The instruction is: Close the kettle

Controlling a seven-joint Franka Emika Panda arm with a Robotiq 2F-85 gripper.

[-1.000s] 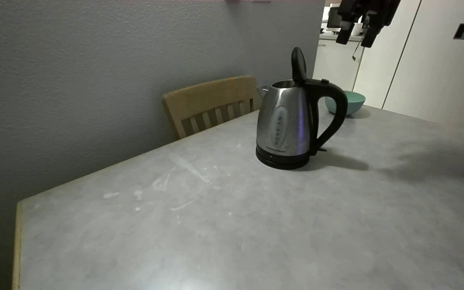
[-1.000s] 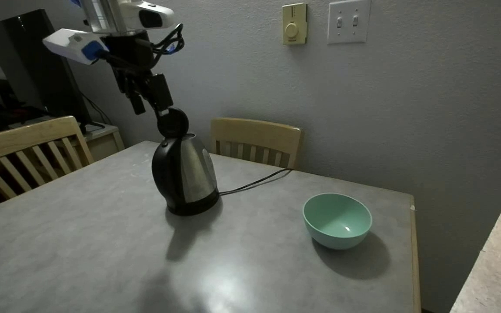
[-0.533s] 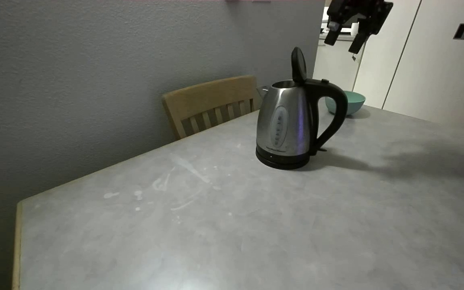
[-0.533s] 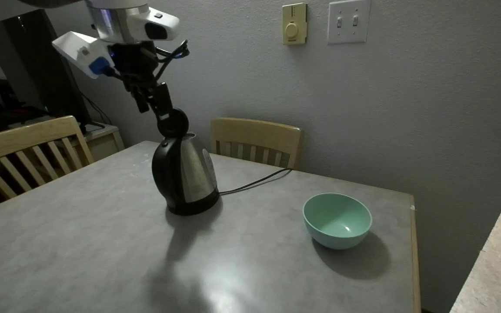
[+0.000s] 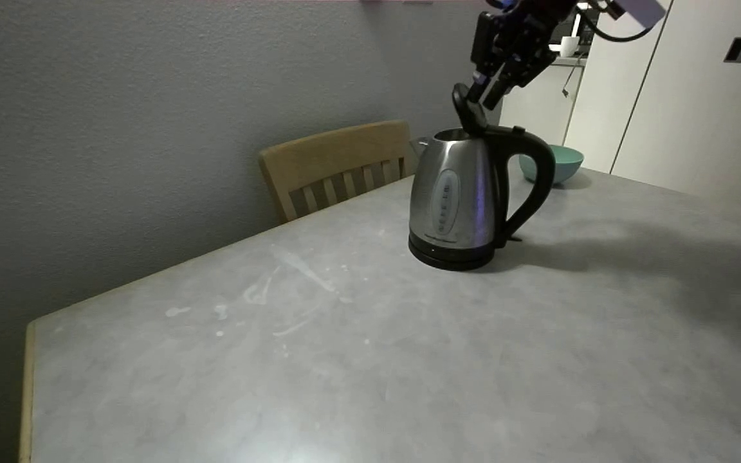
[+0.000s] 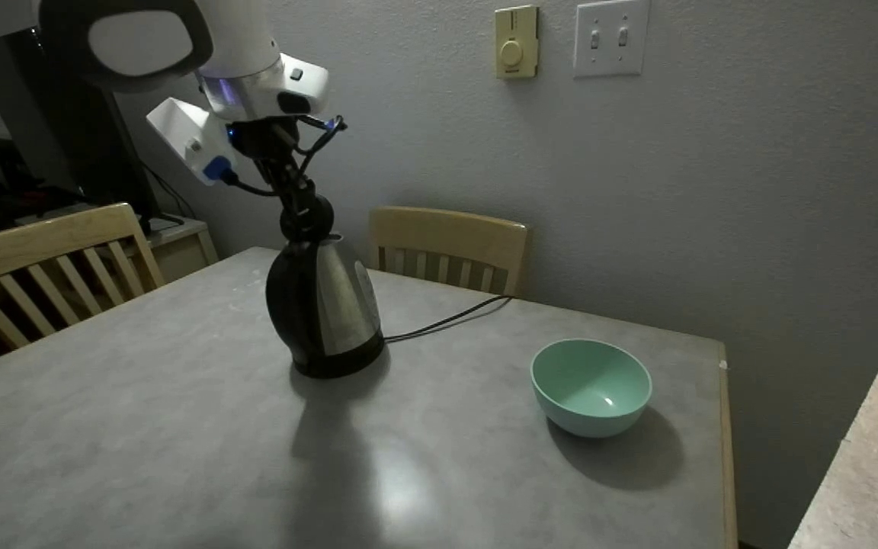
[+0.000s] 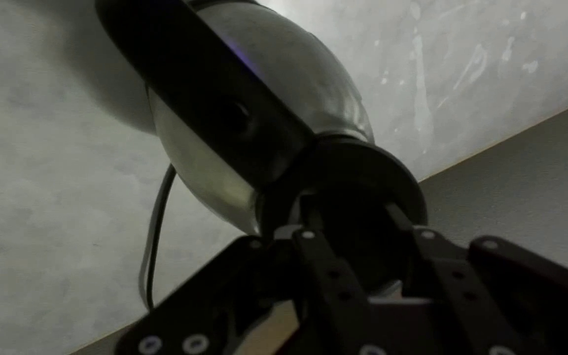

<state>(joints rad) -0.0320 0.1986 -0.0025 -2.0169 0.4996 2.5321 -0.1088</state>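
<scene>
Your gripper (image 5: 482,100) stands partway open, its two fingers (image 5: 495,96) parted with a clear gap, and it has hold of nothing. In the wrist view you see both fingers over the round black lid (image 5: 465,110), and in an exterior view one fingertip looks to touch the lid's back. The lid is up, leaning a little toward the spout (image 5: 419,145), leaving the mouth uncovered. The kettle (image 5: 457,212) stands upright on the table (image 5: 345,360), its black base (image 5: 451,256) flat on the surface and its handle (image 5: 545,168) opposite the spout. A cord (image 7: 158,212) runs from the base to the table's edge. Well apart from the kettle you have a green bowl (image 6: 591,423). Past the table edge is a wooden chair (image 6: 454,236) before the grey wall (image 6: 713,152), which bears a dial box (image 6: 516,46) and a switch plate (image 6: 610,38).
</scene>
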